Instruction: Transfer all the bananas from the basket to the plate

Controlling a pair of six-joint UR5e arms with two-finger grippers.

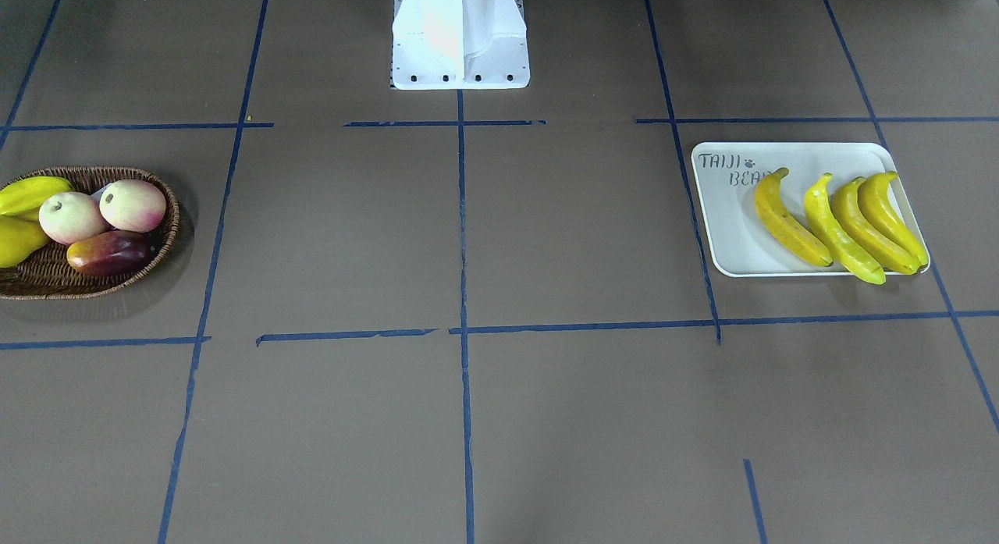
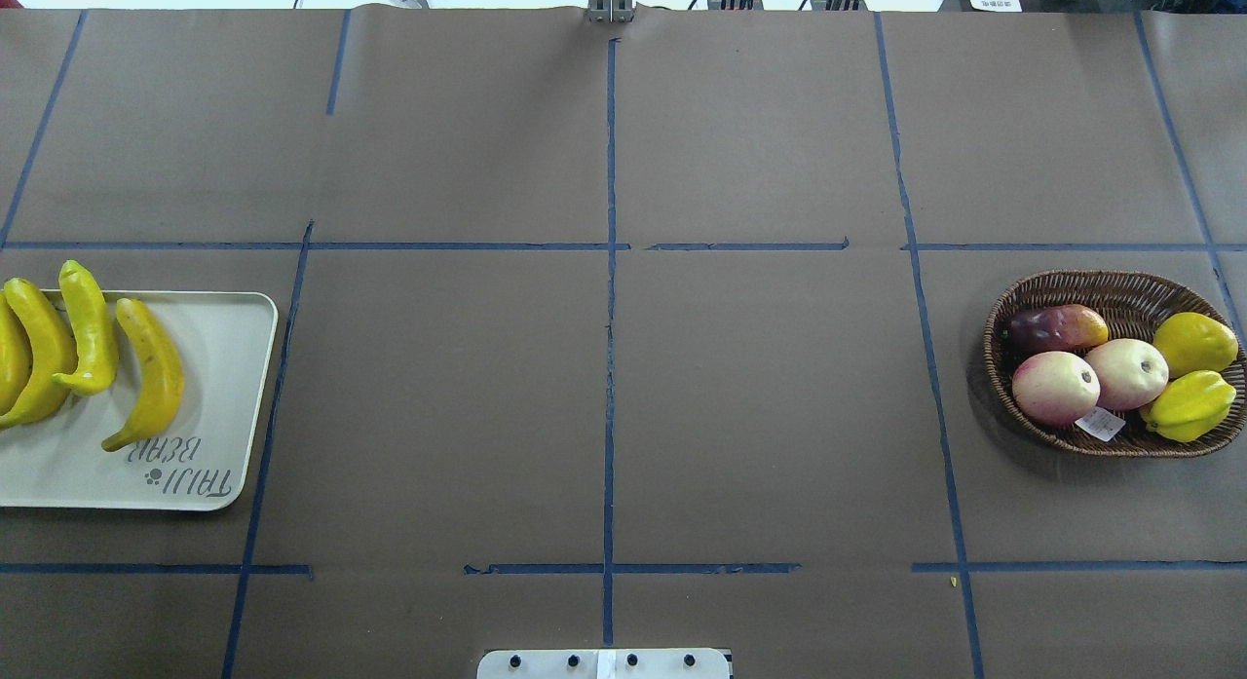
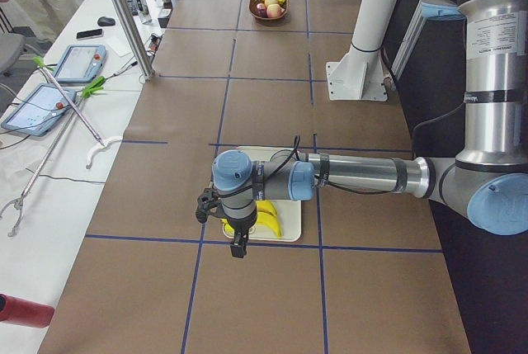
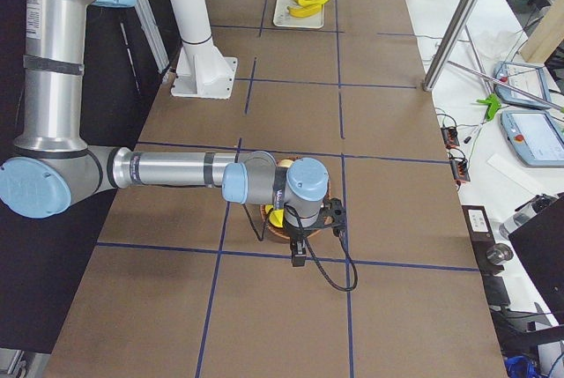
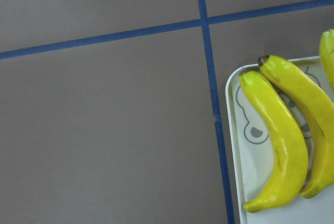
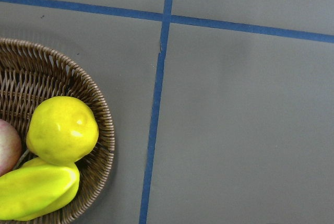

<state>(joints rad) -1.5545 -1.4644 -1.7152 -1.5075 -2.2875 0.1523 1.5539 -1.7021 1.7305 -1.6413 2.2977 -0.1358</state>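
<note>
Several yellow bananas (image 1: 839, 230) lie side by side on the off-white plate (image 1: 730, 240), which also shows in the overhead view (image 2: 209, 367) with the bananas (image 2: 151, 377) on it. The brown wicker basket (image 1: 170, 216) holds no banana; it also shows in the overhead view (image 2: 1101, 282). My left gripper (image 3: 238, 240) hangs high over the plate's edge and shows only in the exterior left view. My right gripper (image 4: 300, 250) hangs high over the basket (image 4: 275, 237) and shows only in the exterior right view. I cannot tell whether either is open or shut. The wrist views show no fingers.
The basket holds a dark red mango (image 2: 1057, 326), two pink-white apples (image 2: 1091, 382), a yellow pear (image 2: 1193, 341) and a yellow-green starfruit (image 2: 1190, 406). The robot's white base (image 1: 460, 37) stands at mid-table. Blue tape lines cross the brown table.
</note>
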